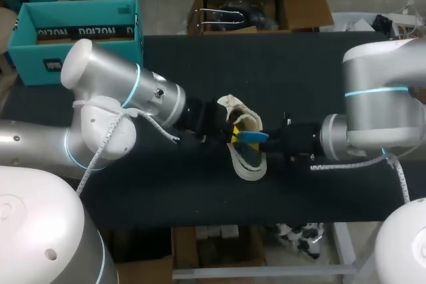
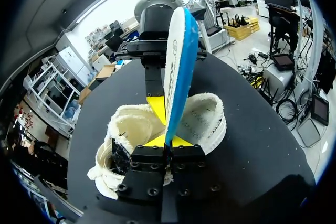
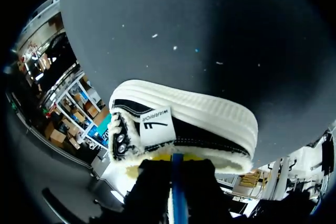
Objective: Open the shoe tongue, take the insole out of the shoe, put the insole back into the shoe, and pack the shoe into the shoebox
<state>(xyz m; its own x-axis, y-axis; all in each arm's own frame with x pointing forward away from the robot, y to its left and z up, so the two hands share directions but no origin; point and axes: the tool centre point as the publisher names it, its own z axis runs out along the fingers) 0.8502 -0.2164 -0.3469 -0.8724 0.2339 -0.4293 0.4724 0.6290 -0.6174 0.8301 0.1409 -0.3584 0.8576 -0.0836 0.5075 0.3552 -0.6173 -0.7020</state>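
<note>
A white fleece-lined shoe (image 1: 247,164) lies at the middle of the black table (image 1: 200,191). Above its opening a thin insole (image 1: 251,136), blue on one side and white on the other, stands on edge. My left gripper (image 1: 231,131) is shut on one end of it; in the left wrist view the insole (image 2: 178,61) rises from between the left gripper's (image 2: 168,142) yellow tips over the shoe (image 2: 207,116). My right gripper (image 1: 269,143) holds it near the same end. In the right wrist view the insole's blue edge (image 3: 177,192) is clamped between the right gripper's fingers, with the shoe (image 3: 184,121) just ahead.
A teal shoebox (image 1: 73,31) stands open at the table's back left corner. Both arms meet over the middle of the table; the black surface stretches bare behind the shoe and toward the front edge.
</note>
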